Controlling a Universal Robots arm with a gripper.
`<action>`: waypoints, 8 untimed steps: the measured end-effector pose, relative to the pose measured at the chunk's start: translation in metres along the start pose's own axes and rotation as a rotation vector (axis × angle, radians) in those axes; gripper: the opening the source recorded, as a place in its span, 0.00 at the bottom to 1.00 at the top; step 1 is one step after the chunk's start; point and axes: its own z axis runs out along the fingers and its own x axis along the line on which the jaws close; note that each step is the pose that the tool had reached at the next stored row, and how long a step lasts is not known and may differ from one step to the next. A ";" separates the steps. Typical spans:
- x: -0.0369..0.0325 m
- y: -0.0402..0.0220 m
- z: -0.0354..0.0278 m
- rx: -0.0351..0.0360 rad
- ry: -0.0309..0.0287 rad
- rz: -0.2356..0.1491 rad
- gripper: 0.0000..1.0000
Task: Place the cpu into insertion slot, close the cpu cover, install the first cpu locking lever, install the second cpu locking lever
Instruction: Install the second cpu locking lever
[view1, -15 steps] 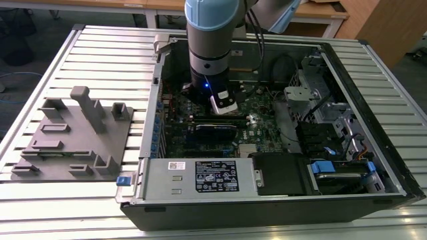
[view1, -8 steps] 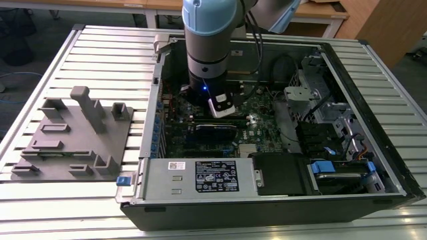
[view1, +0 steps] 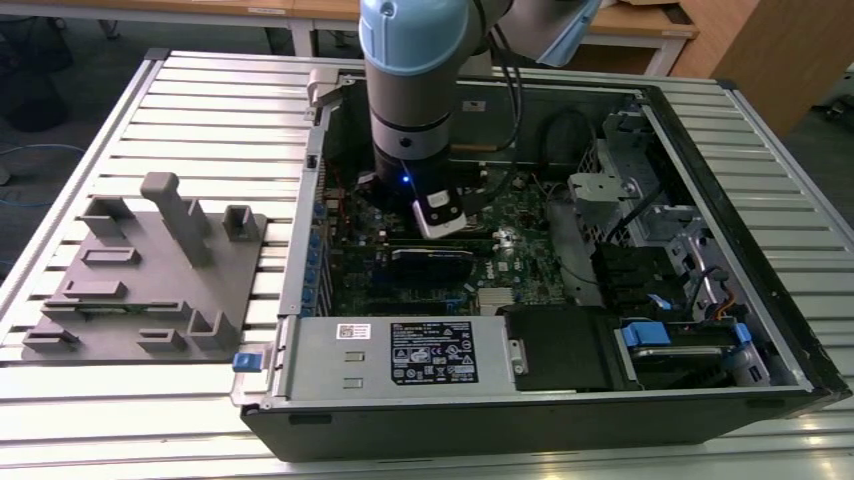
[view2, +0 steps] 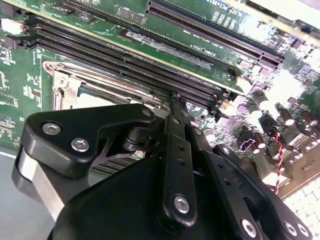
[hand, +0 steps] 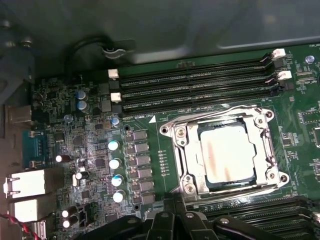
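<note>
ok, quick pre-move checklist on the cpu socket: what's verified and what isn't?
1. The cpu seated in the insertion slot: ok, its silver top lies flat and square in the first wrist view.
2. The cpu cover down over the chip: looks ok, the frame lies flat around it.
3. Locking levers latched: cannot tell, wire bars run along the frame edges but their hooks do not resolve.
4. The gripper position: ok, it sits just beside the socket edge, touching nothing visibly.
5. Finger state: they meet at the tip in both wrist views, holding nothing.
6. Memory slots beside the socket: ok, one holds a module, nothing fouling the frame.
</note>
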 end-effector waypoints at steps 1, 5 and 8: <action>0.0006 -0.0002 0.0003 0.0001 0.0000 0.000 0.11; 0.0020 -0.0005 0.0013 -0.0004 -0.0001 0.000 0.11; 0.0020 -0.0005 0.0013 -0.0003 -0.0002 0.000 0.11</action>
